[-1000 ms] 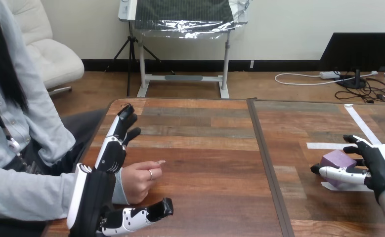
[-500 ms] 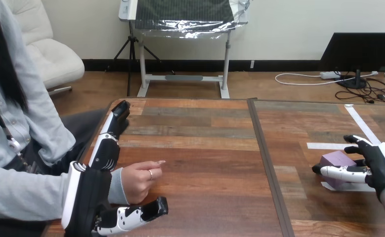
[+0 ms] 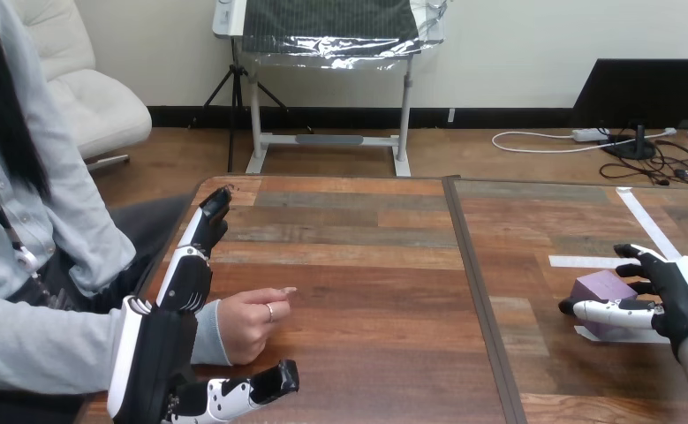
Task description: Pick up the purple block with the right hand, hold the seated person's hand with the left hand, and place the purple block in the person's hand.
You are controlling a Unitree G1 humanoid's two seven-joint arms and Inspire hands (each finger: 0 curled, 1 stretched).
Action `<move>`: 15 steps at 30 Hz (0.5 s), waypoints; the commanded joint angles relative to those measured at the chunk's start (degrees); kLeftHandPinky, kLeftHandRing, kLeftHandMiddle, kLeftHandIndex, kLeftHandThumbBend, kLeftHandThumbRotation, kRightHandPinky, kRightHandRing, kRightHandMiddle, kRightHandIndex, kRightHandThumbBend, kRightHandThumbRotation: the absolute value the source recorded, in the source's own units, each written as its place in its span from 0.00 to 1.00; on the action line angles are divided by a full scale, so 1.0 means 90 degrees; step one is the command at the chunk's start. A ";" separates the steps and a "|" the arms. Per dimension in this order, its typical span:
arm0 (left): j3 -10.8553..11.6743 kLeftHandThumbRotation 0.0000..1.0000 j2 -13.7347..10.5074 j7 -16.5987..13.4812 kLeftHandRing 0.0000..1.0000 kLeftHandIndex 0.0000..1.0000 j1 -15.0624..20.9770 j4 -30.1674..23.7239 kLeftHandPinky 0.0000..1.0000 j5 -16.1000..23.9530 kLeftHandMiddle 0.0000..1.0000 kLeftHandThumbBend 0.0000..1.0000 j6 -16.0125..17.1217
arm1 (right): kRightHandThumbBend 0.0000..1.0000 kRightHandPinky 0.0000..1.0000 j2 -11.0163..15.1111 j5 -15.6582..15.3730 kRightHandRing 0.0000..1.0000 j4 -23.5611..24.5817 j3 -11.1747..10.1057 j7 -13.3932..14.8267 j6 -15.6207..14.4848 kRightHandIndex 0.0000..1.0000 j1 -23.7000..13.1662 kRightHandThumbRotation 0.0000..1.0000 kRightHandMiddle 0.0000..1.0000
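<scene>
Both hands spread wide: left hand [image 3: 159, 353] flanks person's hand [image 3: 247, 322], right hand [image 3: 680, 296] brackets purple block [image 3: 598, 284].

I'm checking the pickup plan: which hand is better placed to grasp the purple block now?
Right. The right hand brackets the purple block between its thumb and fingers; the left hand is held above the table, beside the person's hand.

The left hand [image 3: 159, 353] is open above the table [image 3: 366, 265], fingers stretched straight ahead and thumb spread aside. The person's hand [image 3: 247, 322] rests loosely curled in the gap between them, close beside the palm. The right hand [image 3: 680, 296] is spread as well, with the purple block [image 3: 601, 284] standing on the table between its thumb and fingers, just before its palm.
</scene>
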State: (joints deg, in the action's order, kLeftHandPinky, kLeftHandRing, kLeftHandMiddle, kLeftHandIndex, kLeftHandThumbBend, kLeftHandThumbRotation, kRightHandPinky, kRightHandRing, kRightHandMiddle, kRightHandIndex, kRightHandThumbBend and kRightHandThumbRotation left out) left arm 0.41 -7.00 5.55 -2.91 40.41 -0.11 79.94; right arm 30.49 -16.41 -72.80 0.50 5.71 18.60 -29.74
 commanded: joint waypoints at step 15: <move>0.0048 0.57 -0.0034 0.0034 0.96 0.93 0.0226 -0.0269 0.93 -0.0009 0.95 1.00 0.0013 | 0.84 0.60 -0.0180 -0.0056 0.64 -0.0090 0.0109 0.0623 -0.0221 0.71 -0.0282 0.01 0.68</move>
State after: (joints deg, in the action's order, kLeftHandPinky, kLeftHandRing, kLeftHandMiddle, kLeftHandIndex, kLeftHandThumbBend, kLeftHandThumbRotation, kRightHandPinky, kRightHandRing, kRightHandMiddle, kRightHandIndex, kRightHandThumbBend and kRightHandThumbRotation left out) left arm 0.47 -7.07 5.91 -3.08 40.21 -0.21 79.70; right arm 29.12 -16.82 -72.80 1.28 10.11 17.62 -29.77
